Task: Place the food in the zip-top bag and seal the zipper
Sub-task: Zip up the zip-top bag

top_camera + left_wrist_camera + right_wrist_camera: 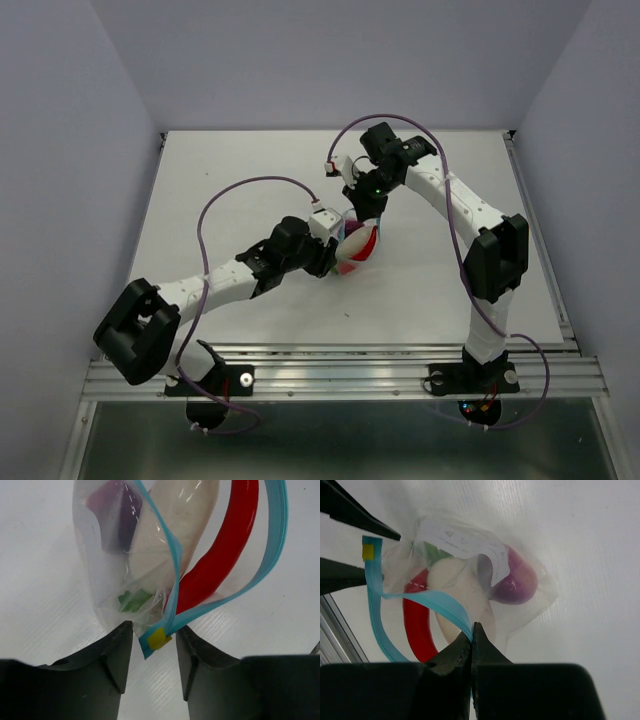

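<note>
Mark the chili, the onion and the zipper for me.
chili (230,550), left wrist view, middle of its curve.
onion (517,582), right wrist view, rounded side.
zipper (279,525), left wrist view, right-hand strip.

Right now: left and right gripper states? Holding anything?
Left gripper: open; the zipper end with its yellow tab sits between the jaws, unclamped.
Right gripper: shut on the zipper.
</note>
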You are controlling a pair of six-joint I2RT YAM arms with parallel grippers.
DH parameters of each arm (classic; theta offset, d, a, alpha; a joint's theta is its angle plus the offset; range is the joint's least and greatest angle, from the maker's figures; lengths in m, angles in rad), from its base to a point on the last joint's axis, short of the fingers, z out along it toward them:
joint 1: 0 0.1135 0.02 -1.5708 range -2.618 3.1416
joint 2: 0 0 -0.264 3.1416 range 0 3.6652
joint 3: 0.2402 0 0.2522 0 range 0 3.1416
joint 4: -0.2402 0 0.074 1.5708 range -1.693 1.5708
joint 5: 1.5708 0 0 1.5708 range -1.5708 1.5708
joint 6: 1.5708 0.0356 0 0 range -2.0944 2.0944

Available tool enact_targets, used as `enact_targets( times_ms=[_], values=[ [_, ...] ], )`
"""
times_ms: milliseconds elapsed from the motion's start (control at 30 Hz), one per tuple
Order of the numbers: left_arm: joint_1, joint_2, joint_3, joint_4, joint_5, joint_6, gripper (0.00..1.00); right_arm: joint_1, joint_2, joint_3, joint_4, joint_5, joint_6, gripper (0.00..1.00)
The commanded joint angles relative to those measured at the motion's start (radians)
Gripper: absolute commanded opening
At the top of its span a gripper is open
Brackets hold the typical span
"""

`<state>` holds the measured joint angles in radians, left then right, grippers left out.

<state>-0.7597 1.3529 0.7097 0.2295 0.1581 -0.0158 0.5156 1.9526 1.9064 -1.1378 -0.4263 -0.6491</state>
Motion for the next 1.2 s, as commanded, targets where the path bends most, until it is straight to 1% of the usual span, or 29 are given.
enact_targets(
  times_ms=[0, 33, 100, 133, 200, 233, 333, 400, 433, 467, 500, 567, 600, 633, 667, 700, 733, 767, 800, 833, 867, 933, 967, 1000, 1033, 1067, 1100, 1133, 1167],
  values=[
    [-0.009, 0.005, 0.069, 0.008, 0.018, 0.010, 0.47, -0.006, -0.027, 0.031, 0.009, -0.002, 0.020, 0.01],
    [-0.009, 0.003, 0.085, 0.004, 0.011, 0.001, 0.38, -0.006, -0.026, 0.031, 0.013, 0.014, 0.026, 0.01],
    [-0.009, -0.004, 0.091, 0.001, 0.012, -0.010, 0.32, -0.006, -0.021, 0.029, 0.013, 0.027, 0.032, 0.01],
    [-0.009, -0.020, 0.089, 0.004, 0.011, -0.024, 0.26, -0.006, -0.020, 0.023, 0.016, 0.034, 0.032, 0.01],
    [-0.009, -0.038, 0.085, 0.011, 0.001, -0.035, 0.05, -0.006, -0.018, 0.017, 0.021, 0.060, 0.040, 0.01],
    [-0.009, -0.053, 0.085, 0.011, -0.032, -0.044, 0.00, -0.006, -0.017, 0.016, 0.030, 0.072, 0.052, 0.01],
    [-0.009, -0.089, 0.088, -0.015, -0.052, -0.081, 0.00, -0.006, -0.012, 0.010, 0.058, 0.121, 0.091, 0.01],
    [-0.009, -0.118, 0.091, -0.041, -0.051, -0.128, 0.00, -0.006, -0.011, 0.016, 0.081, 0.214, 0.159, 0.01],
    [-0.009, -0.129, 0.094, -0.053, -0.052, -0.147, 0.00, -0.006, -0.009, 0.017, 0.102, 0.274, 0.184, 0.01],
    [-0.009, -0.136, 0.096, -0.065, -0.052, -0.168, 0.00, -0.006, 0.000, 0.020, 0.107, 0.382, 0.204, 0.01],
    [-0.009, -0.146, 0.100, -0.081, -0.057, -0.185, 0.00, -0.006, 0.003, 0.019, 0.113, 0.440, 0.219, 0.01],
    [-0.012, -0.161, 0.132, -0.175, -0.098, -0.246, 0.00, -0.006, 0.005, 0.000, 0.130, 0.573, 0.259, 0.02],
    [-0.013, -0.161, 0.151, -0.176, -0.121, -0.263, 0.00, -0.006, 0.000, 0.000, 0.147, 0.607, 0.259, 0.05],
    [-0.016, -0.146, 0.171, -0.241, -0.196, -0.298, 0.00, -0.006, -0.006, -0.016, 0.170, 0.644, 0.288, 0.07],
    [-0.016, -0.135, 0.215, -0.281, -0.222, -0.311, 0.00, -0.006, -0.011, -0.015, 0.203, 0.664, 0.301, 0.11],
    [-0.016, -0.109, 0.232, -0.314, -0.248, -0.320, 0.00, -0.006, -0.026, -0.015, 0.217, 0.650, 0.304, 0.13],
    [-0.016, -0.095, 0.244, -0.314, -0.277, -0.328, 0.00, -0.006, -0.033, -0.015, 0.236, 0.623, 0.301, 0.24],
    [-0.016, -0.081, 0.247, -0.314, -0.288, -0.331, 0.00, -0.006, -0.043, -0.010, 0.240, 0.547, 0.302, 0.32],
    [-0.016, -0.066, 0.249, -0.312, -0.301, -0.345, 0.00, -0.006, -0.053, -0.010, 0.249, 0.510, 0.307, 0.35],
    [-0.016, -0.037, 0.252, -0.305, -0.290, -0.355, 0.00, -0.006, -0.084, -0.018, 0.266, 0.470, 0.330, 0.41],
    [-0.016, -0.011, 0.252, -0.280, -0.273, -0.375, 0.00, -0.006, -0.102, -0.041, 0.307, 0.390, 0.359, 0.60],
    [-0.016, 0.012, 0.247, -0.250, -0.221, -0.398, 0.00, -0.006, -0.135, -0.075, 0.351, 0.345, 0.396, 0.62],
    [-0.015, 0.021, 0.244, -0.242, -0.215, -0.430, 0.00, -0.006, -0.167, -0.108, 0.395, 0.342, 0.416, 0.66],
    [-0.015, 0.034, 0.247, -0.237, -0.212, -0.438, 0.00, -0.006, -0.184, -0.121, 0.424, 0.348, 0.445, 0.67],
    [-0.015, 0.051, 0.257, -0.240, -0.204, -0.444, 0.00, -0.006, -0.214, -0.131, 0.475, 0.362, 0.497, 0.74],
    [-0.015, 0.055, 0.258, -0.245, -0.207, -0.458, 0.00, -0.006, -0.228, -0.142, 0.501, 0.380, 0.528, 0.78],
    [-0.013, 0.057, 0.258, -0.251, -0.209, -0.476, 0.00, -0.006, -0.245, -0.156, 0.528, 0.470, 0.567, 0.84],
    [-0.013, 0.052, 0.257, -0.254, -0.225, -0.492, 0.00, -0.006, -0.262, -0.167, 0.576, 0.519, 0.648, 1.00],
    [-0.012, 0.046, 0.251, -0.259, -0.238, -0.513, 0.00, -0.017, -0.305, -0.182, 0.598, 0.578, 0.701, 1.00]
  ],
)
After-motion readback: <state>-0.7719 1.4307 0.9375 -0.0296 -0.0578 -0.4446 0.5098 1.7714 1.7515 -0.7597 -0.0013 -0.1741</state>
